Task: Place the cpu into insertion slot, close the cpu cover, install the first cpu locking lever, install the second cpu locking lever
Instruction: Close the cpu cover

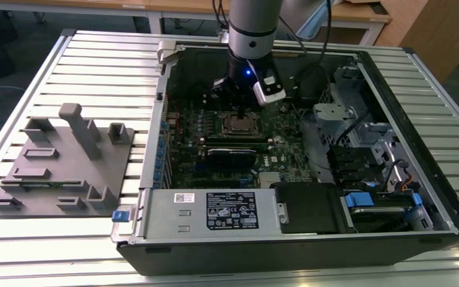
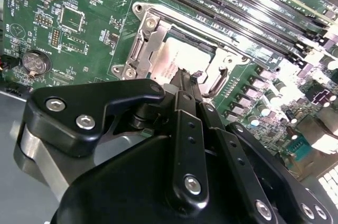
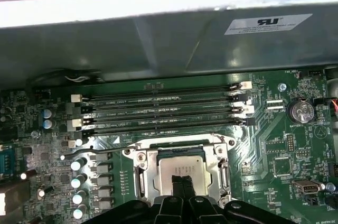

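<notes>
The cpu point(image 3: 182, 171) lies in the insertion slot point(image 1: 240, 124) on the green motherboard, its pale metal top point(image 2: 182, 59) showing through the window of the cpu cover point(image 3: 146, 174). The silvery cover point(image 2: 143, 45) lies flat over the socket. A thin locking lever point(image 3: 90, 153) runs along the socket's side next to the memory slots, its rod point(image 2: 222, 29) lying low. A second curved lever end point(image 2: 219, 82) sits by the fingertips. My gripper point(image 2: 185, 78) hangs just over the cpu's edge, shut with nothing in it; its tips point(image 3: 182, 183) nearly touch the chip.
The socket sits inside an open computer case point(image 1: 421, 233) on a slatted table. Long black memory slots point(image 3: 158, 110) run beside it, capacitors point(image 3: 78, 174) and a coin battery point(image 3: 301, 110) flank it. A grey fixture block point(image 1: 62, 161) stands at the exterior view's left.
</notes>
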Tool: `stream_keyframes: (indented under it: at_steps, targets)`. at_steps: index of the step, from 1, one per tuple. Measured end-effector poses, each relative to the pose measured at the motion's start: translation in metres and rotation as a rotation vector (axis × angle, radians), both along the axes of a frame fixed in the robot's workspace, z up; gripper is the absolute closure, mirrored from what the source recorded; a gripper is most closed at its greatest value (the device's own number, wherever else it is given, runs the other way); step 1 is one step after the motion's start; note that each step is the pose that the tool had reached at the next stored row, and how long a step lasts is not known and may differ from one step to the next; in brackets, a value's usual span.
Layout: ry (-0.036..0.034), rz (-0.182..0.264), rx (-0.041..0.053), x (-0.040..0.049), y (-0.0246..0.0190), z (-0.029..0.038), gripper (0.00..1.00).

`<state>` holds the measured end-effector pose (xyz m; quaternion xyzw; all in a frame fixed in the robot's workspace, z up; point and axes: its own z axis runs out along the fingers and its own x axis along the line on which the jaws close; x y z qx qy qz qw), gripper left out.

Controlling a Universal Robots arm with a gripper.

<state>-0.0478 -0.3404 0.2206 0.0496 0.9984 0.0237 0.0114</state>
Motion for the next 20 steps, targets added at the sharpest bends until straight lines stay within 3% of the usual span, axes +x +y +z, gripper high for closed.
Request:
stream_keyframes:
  at_steps: [4,20]
  targets:
    - [-0.005,0.0,0.0002,0.0,0.0001,-0.0008,0.9]
    - [-0.0053,-0.018,0.0,0.0,0.0001,0.0009,0.9]
